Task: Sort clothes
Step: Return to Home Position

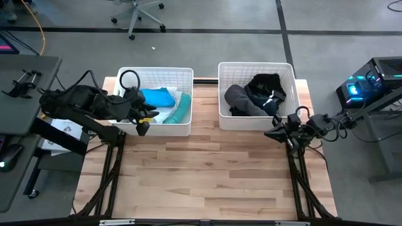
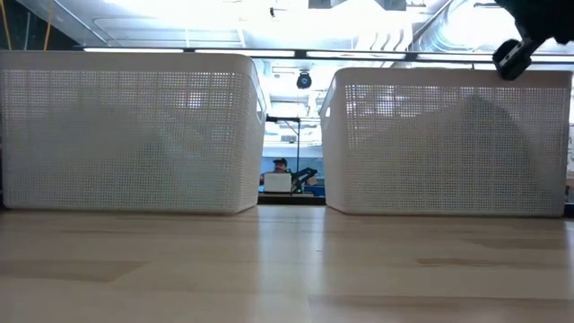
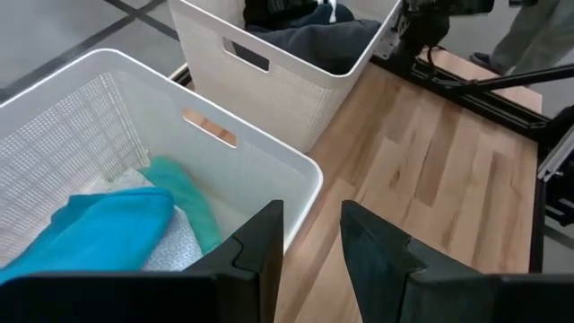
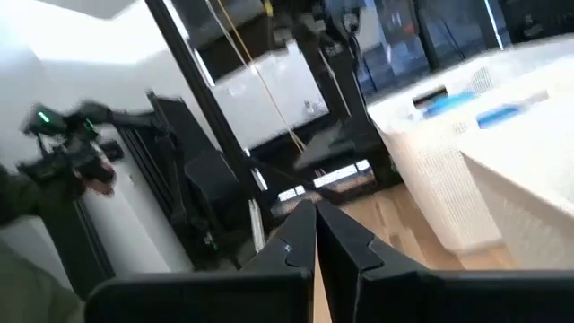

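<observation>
The left gripper (image 1: 143,127), fingers parted and empty, hovers over the near wall of the left basket (image 1: 164,130). The right gripper (image 1: 272,134), clenched on nothing, hangs by the near corner of the right basket (image 1: 245,121). Blue and teal clothes (image 1: 161,98) lie in the left basket, dark clothes (image 1: 254,94) in the right.

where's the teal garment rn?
High view: the teal garment lies inside the left basket, against its right wall, next to the bright blue garment.

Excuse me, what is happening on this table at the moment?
Sorting looks finished. The left white lattice plastic basket holds teal, blue and pale garments; the right white lattice basket holds black and dark grey garments. The left gripper hovers open at its basket's front edge, the right gripper shut near the other basket; neither holds anything.
</observation>
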Available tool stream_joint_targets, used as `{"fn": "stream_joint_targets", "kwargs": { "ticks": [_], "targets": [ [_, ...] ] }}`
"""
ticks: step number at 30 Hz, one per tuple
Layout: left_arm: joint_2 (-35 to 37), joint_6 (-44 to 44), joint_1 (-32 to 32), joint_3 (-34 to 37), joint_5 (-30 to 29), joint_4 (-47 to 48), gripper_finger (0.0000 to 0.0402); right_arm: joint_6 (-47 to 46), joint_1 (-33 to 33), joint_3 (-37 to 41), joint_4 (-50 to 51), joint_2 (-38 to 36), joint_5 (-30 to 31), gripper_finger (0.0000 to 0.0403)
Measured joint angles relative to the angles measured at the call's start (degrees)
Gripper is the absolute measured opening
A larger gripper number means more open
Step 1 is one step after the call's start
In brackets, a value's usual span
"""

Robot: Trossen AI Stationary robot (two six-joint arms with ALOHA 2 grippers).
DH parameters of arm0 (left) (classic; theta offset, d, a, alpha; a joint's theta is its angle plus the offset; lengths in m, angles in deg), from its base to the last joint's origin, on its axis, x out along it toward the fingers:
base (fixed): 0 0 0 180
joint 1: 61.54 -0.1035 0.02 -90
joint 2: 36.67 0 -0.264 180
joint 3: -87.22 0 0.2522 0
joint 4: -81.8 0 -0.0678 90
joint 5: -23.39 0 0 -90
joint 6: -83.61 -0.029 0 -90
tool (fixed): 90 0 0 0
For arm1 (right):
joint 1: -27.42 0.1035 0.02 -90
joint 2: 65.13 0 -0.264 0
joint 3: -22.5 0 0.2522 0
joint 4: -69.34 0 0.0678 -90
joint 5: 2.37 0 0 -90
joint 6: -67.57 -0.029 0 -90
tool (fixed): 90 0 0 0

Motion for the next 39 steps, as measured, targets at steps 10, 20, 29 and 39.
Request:
{"fn": "stream_joint_targets", "kwargs": {
  "ticks": [10, 20, 29, 39],
  "targets": [
    [0.02, 1.7, 0.0, 0.0, -0.57, -1.51, 0.0104, 0.39, -0.02, 0.25, 1.9, 0.13, -1.07, 0.0],
    [0.02, 1.81, 1.14, 0.0, -0.64, -6.91, 0.0104, 0.97, -0.02, 9.08, -16.27, 0.26, -3.88, 0.0],
    [-0.11, 1.81, 1.86, 0.0, -1.14, -7.55, 0.0104, 5.85, -2.4, 11.0, -15.62, 0.0, -3.38, 0.0],
    [-0.09, 2.4, 1.86, 0.0, -1.05, -7.82, 0.0104, 0.57, -11.69, 11.83, -4.06, 0.21, -13.69, 0.0]
  ]
}}
